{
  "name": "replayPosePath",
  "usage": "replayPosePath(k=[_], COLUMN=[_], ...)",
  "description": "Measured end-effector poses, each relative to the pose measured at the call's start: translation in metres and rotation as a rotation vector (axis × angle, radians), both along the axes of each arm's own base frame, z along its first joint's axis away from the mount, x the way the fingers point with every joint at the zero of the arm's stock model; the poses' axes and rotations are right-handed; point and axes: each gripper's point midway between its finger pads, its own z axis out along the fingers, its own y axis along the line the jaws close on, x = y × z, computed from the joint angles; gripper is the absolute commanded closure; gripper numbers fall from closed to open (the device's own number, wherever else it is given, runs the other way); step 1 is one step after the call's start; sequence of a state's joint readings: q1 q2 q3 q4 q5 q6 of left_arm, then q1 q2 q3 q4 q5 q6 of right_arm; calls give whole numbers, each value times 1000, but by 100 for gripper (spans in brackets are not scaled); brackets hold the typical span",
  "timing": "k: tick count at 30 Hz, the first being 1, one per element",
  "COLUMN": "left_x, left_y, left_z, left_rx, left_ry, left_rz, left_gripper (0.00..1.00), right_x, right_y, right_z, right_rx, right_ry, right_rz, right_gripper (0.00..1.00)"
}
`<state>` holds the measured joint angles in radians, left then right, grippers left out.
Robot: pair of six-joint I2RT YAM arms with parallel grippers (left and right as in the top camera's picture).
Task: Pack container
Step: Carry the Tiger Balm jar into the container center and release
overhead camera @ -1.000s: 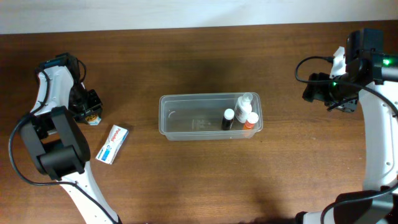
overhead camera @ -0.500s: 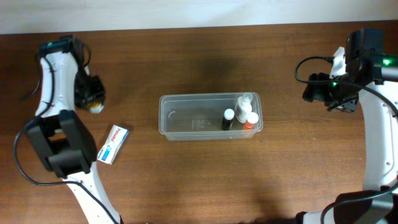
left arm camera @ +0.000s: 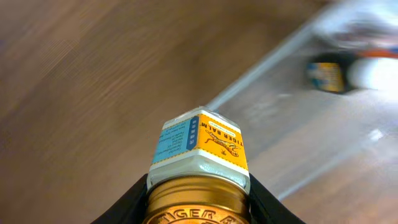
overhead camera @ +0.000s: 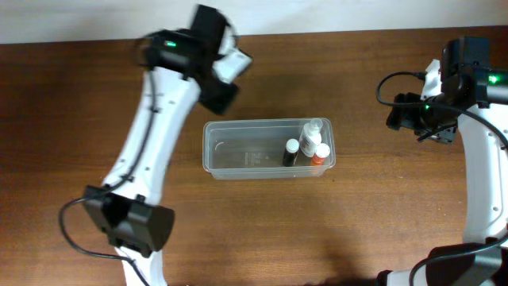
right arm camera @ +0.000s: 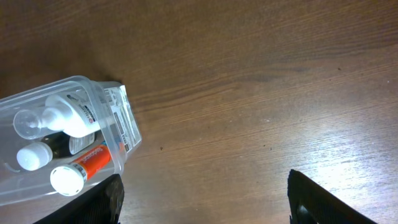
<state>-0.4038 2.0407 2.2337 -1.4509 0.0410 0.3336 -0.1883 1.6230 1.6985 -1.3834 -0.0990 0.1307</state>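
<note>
The clear container [overhead camera: 238, 125] sits mid-table with a white bottle [overhead camera: 313, 132], a small black bottle [overhead camera: 290, 152] and an orange tube [overhead camera: 319, 154] in its right end. My left gripper [overhead camera: 225, 78] is just behind the container's back left corner. It is shut on a small Tiger Balm jar [left arm camera: 199, 146] with a gold lid. The left wrist view shows the container [left arm camera: 292, 118] blurred below the jar. My right gripper [overhead camera: 402, 114] is open and empty to the right of the container [right arm camera: 121, 121], fingers wide apart over bare wood [right arm camera: 202, 208].
The wooden table runs to a pale wall at the back edge [overhead camera: 317, 16]. My left arm [overhead camera: 147, 159] stretches diagonally across the left half of the table and hides what lies under it.
My left arm has swung from the far left of the table over to the container's back left corner with the jar. The small box on the left is now hidden under the arm. The right arm has not moved.
</note>
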Motion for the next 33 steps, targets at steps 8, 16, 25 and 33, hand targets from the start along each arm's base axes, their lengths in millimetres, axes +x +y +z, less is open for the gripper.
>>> replayPosePath(k=[8,16,25,33], left_x=[-37,-39,-32,-35], left_y=[-81,-99,-96,-93], left_z=[-23,-70,-82,-109], left_rx=[-45,-11,-7,8], left_ry=[56,147,159,191], left_rz=[-261,-307,-291,-289], left_gripper=[79,79,79,79], right_x=[0,0,0,-1], right_y=[0,0,0,0], right_z=[0,0,0,0], right_rx=[0,0,1,1], right_ry=[0,2,2,3], right_rz=[0,0,-1,0], right_gripper=[24,24,24,24])
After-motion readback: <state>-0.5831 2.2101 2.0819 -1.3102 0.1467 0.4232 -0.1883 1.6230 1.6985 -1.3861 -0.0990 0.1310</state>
